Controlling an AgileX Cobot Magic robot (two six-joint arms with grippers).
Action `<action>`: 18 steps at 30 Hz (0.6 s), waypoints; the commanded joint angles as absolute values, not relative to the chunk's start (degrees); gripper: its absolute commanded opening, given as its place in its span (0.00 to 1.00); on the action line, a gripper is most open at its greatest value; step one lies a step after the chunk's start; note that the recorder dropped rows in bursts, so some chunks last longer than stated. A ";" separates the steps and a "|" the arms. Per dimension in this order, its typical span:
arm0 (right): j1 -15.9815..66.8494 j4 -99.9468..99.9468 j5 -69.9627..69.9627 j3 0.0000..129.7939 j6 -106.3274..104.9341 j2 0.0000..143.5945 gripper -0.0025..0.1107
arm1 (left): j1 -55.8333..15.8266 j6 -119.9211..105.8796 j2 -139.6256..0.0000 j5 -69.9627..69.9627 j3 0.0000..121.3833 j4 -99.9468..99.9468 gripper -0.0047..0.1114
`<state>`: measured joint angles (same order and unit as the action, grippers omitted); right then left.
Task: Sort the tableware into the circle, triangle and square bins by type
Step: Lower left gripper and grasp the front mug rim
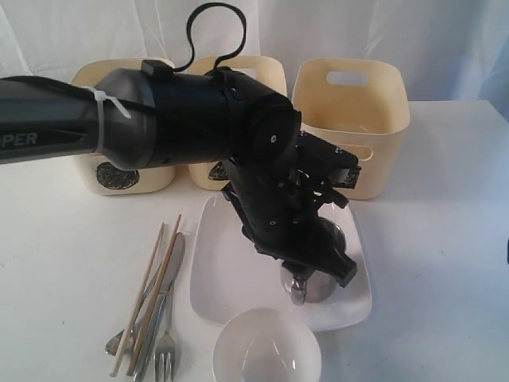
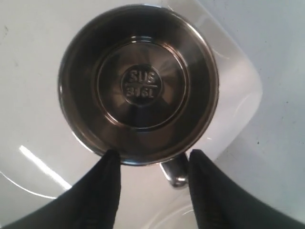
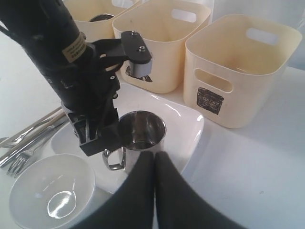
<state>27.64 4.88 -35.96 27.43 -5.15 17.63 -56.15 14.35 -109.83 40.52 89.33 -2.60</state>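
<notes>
Steel mug (image 2: pixel 138 86): upright, empty, shiny, with a dark mirrored inside and a round stamp on the base reading "SUS" over a blurred second line. Its loop handle (image 2: pixel 174 174) points toward the front bench edge. The mug sits on the white square plate (image 1: pixel 231 270), toward the plate's front right part.

Left pincer (image 2: pixel 153 155) hangs over the mug on the handle side. It is spread wide, with one black finger (image 2: pixel 107 183) on each side of the handle and the tips at the rim's outer edge. I cannot tell whether they touch the mug, and nothing is pinched.

The plate is glossy with rounded corners and lies flat on the white bench (image 1: pixel 445 263).

White bowl (image 1: pixel 266 350) is empty and upright, just in front of the plate at its front edge.

Left of the plate is a loose bundle: wooden chopsticks (image 1: pixel 155 278), knife (image 1: pixel 163 302), fork (image 1: pixel 165 350) and spoon (image 1: pixel 115 342), overlapping, with the handles pointing away.

Behind the plate stands a row of three cream tubs:
- circle bin (image 1: pixel 95 79) on the left
- middle bin (image 1: pixel 266 72), its mark mostly hidden by the arm
- square bin (image 3: pixel 238 62) on the right, looks empty

Right pincer (image 3: pixel 155 160) has its fingers pressed together and holds nothing. It is low, well off to the right of the plate, and well apart from the bins.
</notes>
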 commanded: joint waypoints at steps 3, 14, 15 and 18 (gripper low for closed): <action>27.30 4.11 -36.20 27.23 -4.76 17.34 0.02 | -56.68 13.68 -107.55 43.19 88.77 -0.89 0.47; 27.30 3.76 -36.20 27.23 -4.76 17.34 0.02 | -56.68 15.65 -106.54 43.73 88.77 -1.15 0.47; 27.30 3.76 -36.20 27.23 -4.76 17.34 0.02 | -56.68 13.14 -106.54 43.26 88.77 -2.15 0.47; 27.30 3.66 -36.20 27.23 -4.76 17.34 0.02 | -56.68 6.67 -106.54 42.89 88.77 -7.58 0.47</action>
<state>27.64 4.07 -35.96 27.43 -5.15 17.63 -56.27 10.98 -107.21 42.57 89.12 -3.55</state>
